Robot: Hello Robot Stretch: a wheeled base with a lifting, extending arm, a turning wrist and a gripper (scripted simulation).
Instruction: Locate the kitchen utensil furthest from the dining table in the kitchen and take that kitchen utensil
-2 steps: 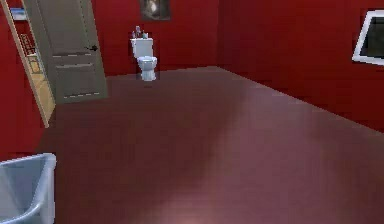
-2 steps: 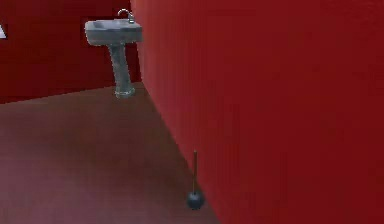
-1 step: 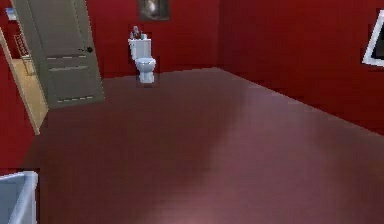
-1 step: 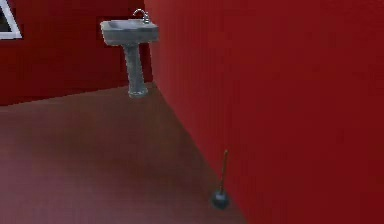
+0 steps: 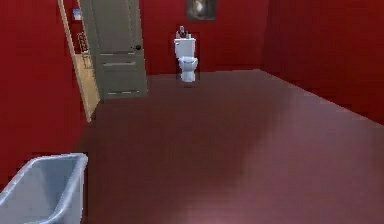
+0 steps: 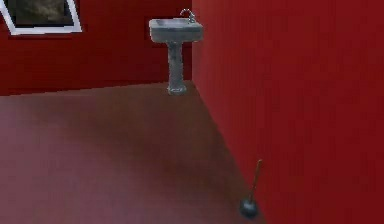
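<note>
Text, numbers, signs: none legible.
Picture (image 5: pixel 201 8) above the toilet (image 5: pixel 186 60): dark, no lettering made out.
Door (image 5: pixel 115 45) left of the toilet: plain panels, no sign or label made out.

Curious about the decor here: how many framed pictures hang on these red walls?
2. One picture above the toilet, forward view; one white-framed picture, arm side view's top left. Others may hang out of frame.
</note>
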